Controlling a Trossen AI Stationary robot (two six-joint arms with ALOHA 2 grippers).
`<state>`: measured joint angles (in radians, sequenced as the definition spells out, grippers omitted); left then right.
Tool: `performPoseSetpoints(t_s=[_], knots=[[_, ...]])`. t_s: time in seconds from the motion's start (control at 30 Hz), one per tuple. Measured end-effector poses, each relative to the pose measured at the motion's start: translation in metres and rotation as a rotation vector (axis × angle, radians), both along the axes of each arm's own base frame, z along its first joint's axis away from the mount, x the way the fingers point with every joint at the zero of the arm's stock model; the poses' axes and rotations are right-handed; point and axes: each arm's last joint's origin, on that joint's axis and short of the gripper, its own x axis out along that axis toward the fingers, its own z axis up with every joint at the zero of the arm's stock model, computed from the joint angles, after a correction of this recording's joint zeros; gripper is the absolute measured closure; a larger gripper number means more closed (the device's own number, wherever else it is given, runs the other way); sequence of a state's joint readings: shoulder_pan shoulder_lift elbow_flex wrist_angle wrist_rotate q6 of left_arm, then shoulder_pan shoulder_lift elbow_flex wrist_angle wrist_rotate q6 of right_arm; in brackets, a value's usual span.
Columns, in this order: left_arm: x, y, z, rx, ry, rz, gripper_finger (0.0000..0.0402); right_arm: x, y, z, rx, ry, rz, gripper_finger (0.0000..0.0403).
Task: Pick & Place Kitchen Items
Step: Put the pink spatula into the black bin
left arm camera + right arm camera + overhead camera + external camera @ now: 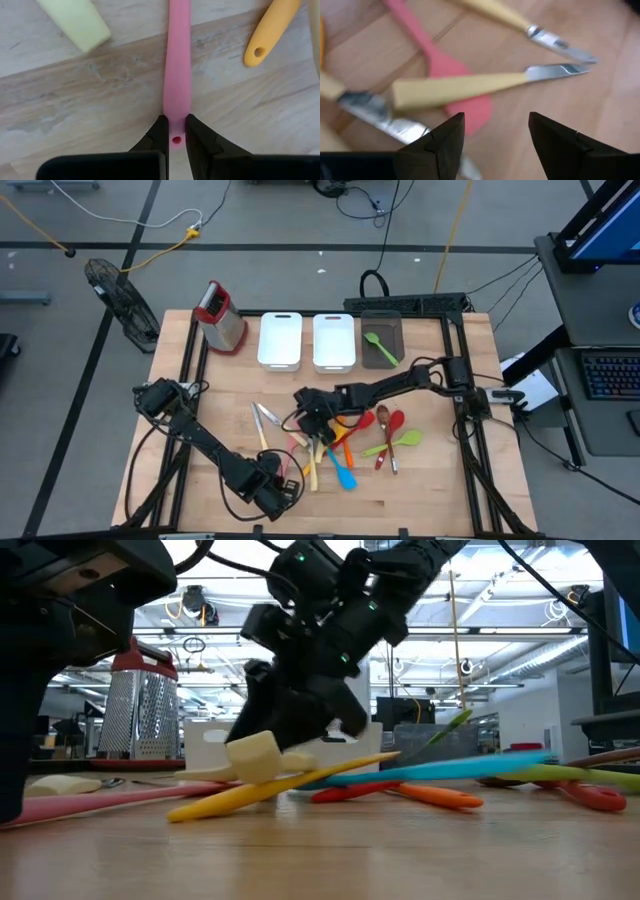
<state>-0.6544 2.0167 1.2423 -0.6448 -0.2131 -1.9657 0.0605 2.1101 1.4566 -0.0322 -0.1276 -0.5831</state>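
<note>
Left hand [176,137] pinches the hole end of the pink spatula [178,60] — it lies flat on the worktop [100,95], near the front edge. Right hand [495,132] spread, low over the pile's yellow-handled metal pieces [465,90] at mid-worktop.

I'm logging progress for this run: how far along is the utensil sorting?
Early. One green spoon lies in the dark bin; both white bins look empty. In hand: the left pincer is closed around the pink spatula's handle, and the right pincer hangs open over the yellow-handled metal pieces. The pile remains on the table.
</note>
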Motion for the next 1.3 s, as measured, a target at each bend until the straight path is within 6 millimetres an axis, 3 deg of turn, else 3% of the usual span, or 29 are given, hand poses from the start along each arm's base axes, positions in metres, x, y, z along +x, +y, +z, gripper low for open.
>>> performPoseSetpoints(t_s=[0.33,0.67,0.97,1.3], knots=[[0.006,0.011,0.000,0.038,-0.013,0.036,0.0369,0.000,-0.031,0.003,0.090,0.078,-0.083,0.0186],[0.020,0.034,-0.001,0.088,-0.010,0.031,0.0369,0.002,-0.039,-0.013,0.109,0.115,-0.121,0.0186],[0.020,0.036,-0.002,0.109,-0.009,0.026,0.0369,-0.001,-0.059,-0.019,0.147,0.161,-0.193,0.0186],[0.020,0.037,-0.002,0.123,-0.006,0.028,0.0369,-0.007,-0.056,-0.023,0.181,0.242,-0.178,0.0186]])
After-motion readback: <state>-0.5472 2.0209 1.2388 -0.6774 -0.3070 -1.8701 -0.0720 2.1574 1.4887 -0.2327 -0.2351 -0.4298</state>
